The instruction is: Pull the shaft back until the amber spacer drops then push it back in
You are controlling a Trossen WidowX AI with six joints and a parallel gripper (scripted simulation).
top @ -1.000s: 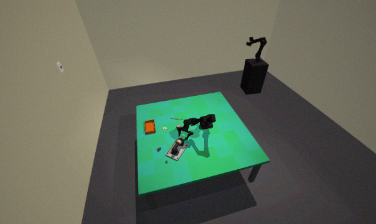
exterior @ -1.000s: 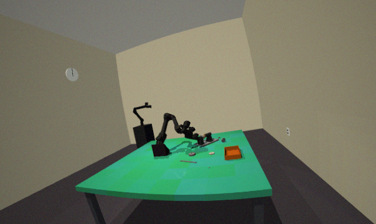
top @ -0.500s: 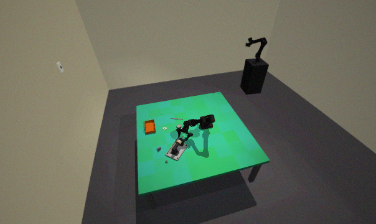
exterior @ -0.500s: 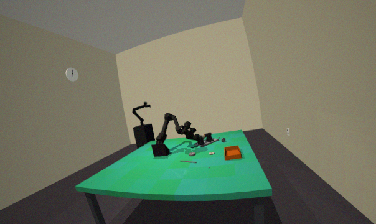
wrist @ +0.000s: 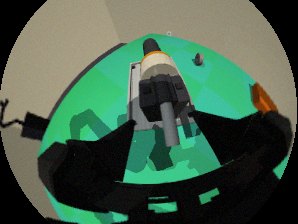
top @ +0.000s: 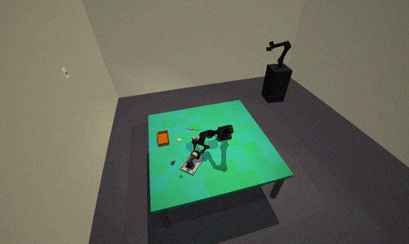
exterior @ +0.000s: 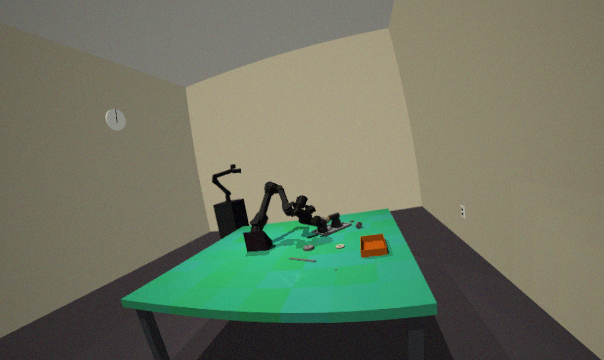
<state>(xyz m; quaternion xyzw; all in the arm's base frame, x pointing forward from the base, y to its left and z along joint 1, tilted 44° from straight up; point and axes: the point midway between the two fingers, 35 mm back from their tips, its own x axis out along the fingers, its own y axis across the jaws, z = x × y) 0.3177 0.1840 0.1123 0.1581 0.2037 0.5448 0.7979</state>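
Note:
My gripper [top: 200,150] [wrist: 164,117] is open and empty. In the wrist view its fingers stand on either side of the grey shaft [wrist: 171,127], whose near end sticks out toward me. The shaft enters a dark block [wrist: 162,95] on the pale base plate [top: 196,167] [exterior: 342,228] [wrist: 134,87]. Beyond this block are a greyish spacer [wrist: 159,71] and a cream spacer [wrist: 158,61]. The thin amber spacer [wrist: 158,53] is at their far side, beside a dark round-topped part [wrist: 151,45]. The shaft inside the spacers is hidden.
An orange tray [top: 163,138] [exterior: 373,246] [wrist: 263,98] stands to one side. A small grey part [top: 173,162] [exterior: 359,225] [wrist: 199,59] lies beside the plate. A pale disc [top: 179,139] [exterior: 340,246] and a thin rod [top: 192,129] [exterior: 302,260] lie on the table.

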